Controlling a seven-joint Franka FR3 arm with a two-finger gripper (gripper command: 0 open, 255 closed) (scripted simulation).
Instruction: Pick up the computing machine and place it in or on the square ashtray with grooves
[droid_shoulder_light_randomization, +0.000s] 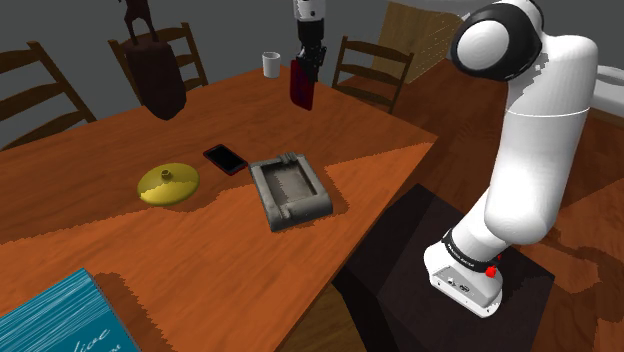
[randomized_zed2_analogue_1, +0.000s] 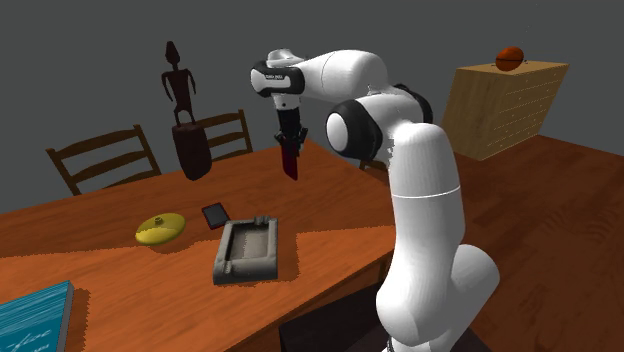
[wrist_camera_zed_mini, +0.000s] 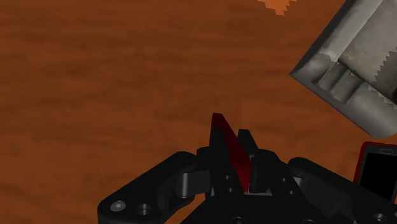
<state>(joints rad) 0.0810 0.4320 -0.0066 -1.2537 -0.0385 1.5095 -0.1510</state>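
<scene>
My black gripper (droid_shoulder_light_randomization: 308, 60) hangs high over the far side of the wooden table (droid_shoulder_light_randomization: 120, 130), shut on a thin dark red slab, the computing machine (droid_shoulder_light_randomization: 302, 86), which dangles upright below the fingers. In the second exterior view the gripper (randomized_zed2_analogue_1: 288, 138) holds the slab (randomized_zed2_analogue_1: 291, 162) well above the tabletop. In the wrist view the red slab (wrist_camera_zed_mini: 224, 146) stands edge-on, clasped in the gripper (wrist_camera_zed_mini: 236, 162). The grey square ashtray with grooves (droid_shoulder_light_randomization: 264, 194) (randomized_zed2_analogue_1: 226, 256) (wrist_camera_zed_mini: 343, 76) lies flat on the table, nearer the stand than the gripper.
A black, red-edged handset (droid_shoulder_light_randomization: 225, 158) (randomized_zed2_analogue_1: 214, 215) (wrist_camera_zed_mini: 380, 168) lies just beside the ashtray. A yellow dish (droid_shoulder_light_randomization: 167, 184), a white cup (droid_shoulder_light_randomization: 270, 64), a dark statue (droid_shoulder_light_randomization: 155, 75) and a blue book (droid_shoulder_light_randomization: 60, 320) also stand on the table. Chairs (droid_shoulder_light_randomization: 365, 70) line the far edge.
</scene>
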